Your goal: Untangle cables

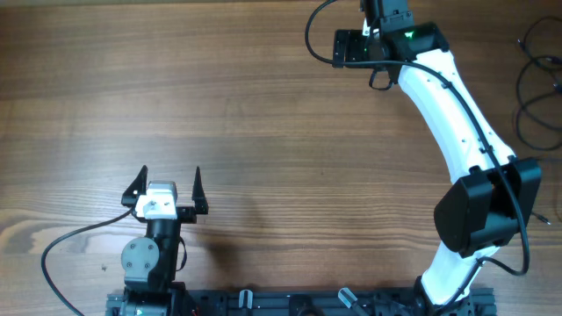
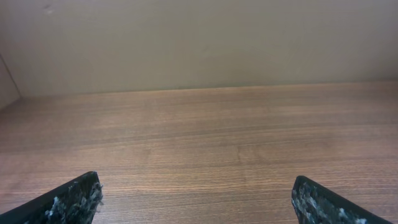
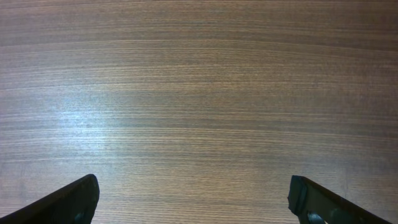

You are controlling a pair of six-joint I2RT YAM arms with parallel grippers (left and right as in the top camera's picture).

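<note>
Ok so the cables (image 1: 520, 88) are way over at the right edge of the table (image 1: 263, 105). They're loose black loops, partly running out of shot, so can't tell how knotted they are. Neither arm is on them.

The left gripper (image 1: 169, 183) sits low by its own base, fingers spread wide w/ nothing btwn them. Its cam just shows bare wood + a plain wall. Looks parked imo, kept out of the way.

The right arm (image 1: 457, 114) is stretched to the far side, well apart from the loops. The right gripper (image 3: 193, 183) is cut off at the top of the overhead, but the wrist cam shows both fingers wide apart over bare wood, holding nothing.

My guess: untangling hasn't begun, and the right arm is the nearer one to swing over.

Brands/labels: none I can read, only a green light (image 1: 408, 35) on the right wrist.
</note>
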